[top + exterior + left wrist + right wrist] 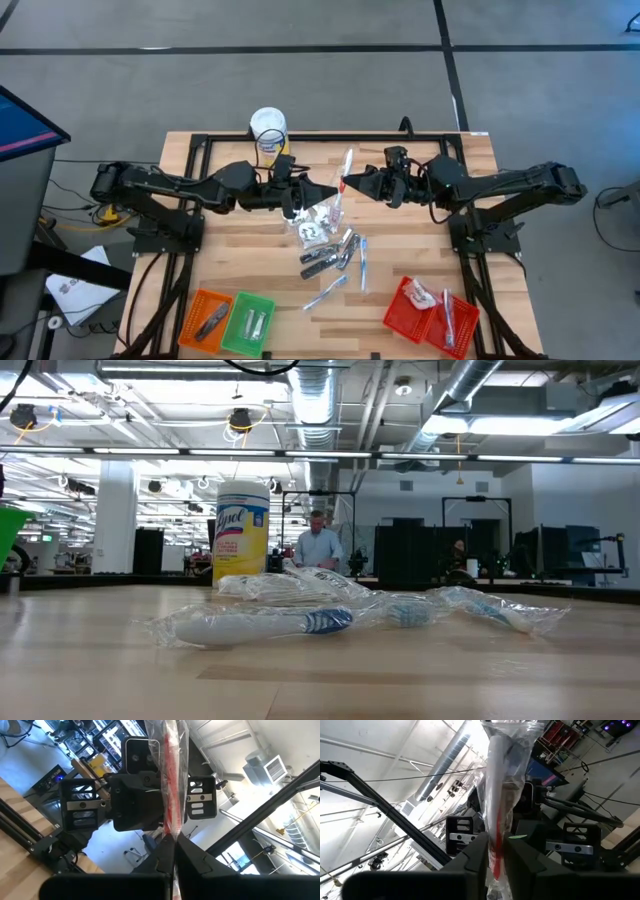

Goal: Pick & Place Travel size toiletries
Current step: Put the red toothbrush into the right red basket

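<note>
Above the table's middle, both claws [341, 186] clench one red-striped wrapped stick [501, 827]; behind stands a Lysol canister [241, 530].

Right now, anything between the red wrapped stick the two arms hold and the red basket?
Nothing visible blocks it. Both the left gripper and the right gripper pinch the red wrapped stick above mid-table. The red basket sits at the near right edge. The loose toiletries lie low on the table, beside that path.

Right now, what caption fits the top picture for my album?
Both grippers, left and right, pinch one wrapped red stick above the table.
</note>
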### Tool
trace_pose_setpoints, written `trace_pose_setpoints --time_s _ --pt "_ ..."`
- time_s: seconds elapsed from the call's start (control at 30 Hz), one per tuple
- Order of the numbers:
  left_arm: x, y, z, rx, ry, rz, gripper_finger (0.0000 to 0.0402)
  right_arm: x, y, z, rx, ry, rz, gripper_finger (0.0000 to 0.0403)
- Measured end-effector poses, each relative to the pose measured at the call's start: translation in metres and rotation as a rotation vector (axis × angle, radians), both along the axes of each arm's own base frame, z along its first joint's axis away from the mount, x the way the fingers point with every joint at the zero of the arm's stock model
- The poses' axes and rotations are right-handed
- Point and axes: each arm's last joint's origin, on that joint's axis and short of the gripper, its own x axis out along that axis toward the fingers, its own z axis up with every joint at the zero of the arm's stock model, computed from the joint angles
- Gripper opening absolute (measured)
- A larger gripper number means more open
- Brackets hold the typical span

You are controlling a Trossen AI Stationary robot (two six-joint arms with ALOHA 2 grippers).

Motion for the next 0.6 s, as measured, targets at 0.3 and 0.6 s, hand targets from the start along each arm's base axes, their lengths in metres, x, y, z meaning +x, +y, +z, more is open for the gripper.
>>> trace_pose_setpoints --time_s 0.3,0.6 --pt "0.0003 -0.0001 -0.0006 0.002 0.005 -0.001 0.0003 0.0007 0.0002 -0.0031 0.009 0.038 0.004 0.0009" --pt "-0.0063 -0.0031 0.0058 0.008 -0.011 -0.013 0.011 -0.0043 0.0013 -0.0019 0.03 0.06 0.037 0.0005"
